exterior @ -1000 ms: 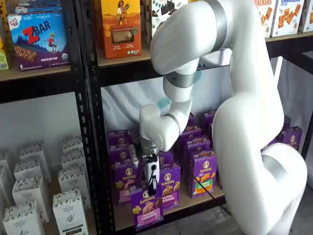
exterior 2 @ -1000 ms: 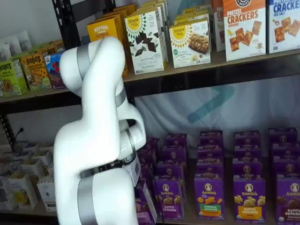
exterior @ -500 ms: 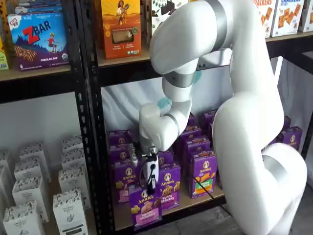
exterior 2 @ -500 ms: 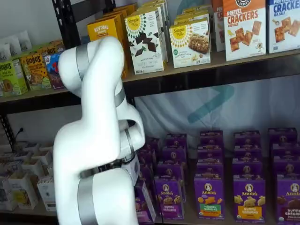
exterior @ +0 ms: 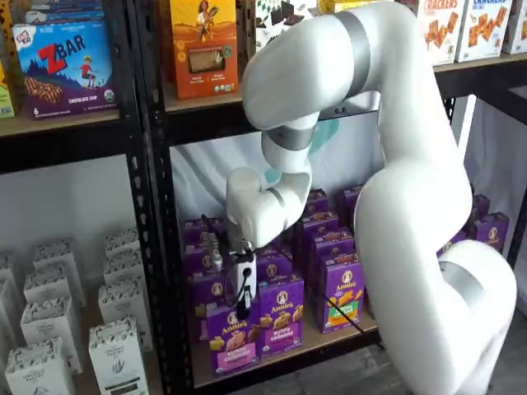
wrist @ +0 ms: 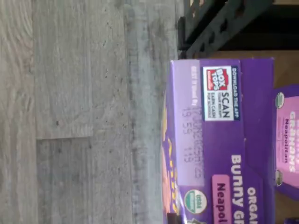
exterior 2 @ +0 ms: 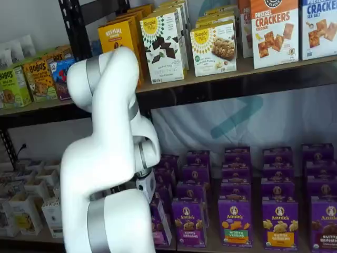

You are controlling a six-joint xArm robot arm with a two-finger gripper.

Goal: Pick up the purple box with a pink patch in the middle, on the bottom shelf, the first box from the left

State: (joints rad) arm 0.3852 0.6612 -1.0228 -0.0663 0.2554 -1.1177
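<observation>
The purple box (exterior: 233, 339) hung pinched at its top by the gripper (exterior: 243, 309), just before the bottom shelf (exterior: 288, 358).

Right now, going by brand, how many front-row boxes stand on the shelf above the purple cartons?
Simple Mills boxes: 2
Crackers boxes: 3
Revival box: 1
Total: 6
</observation>
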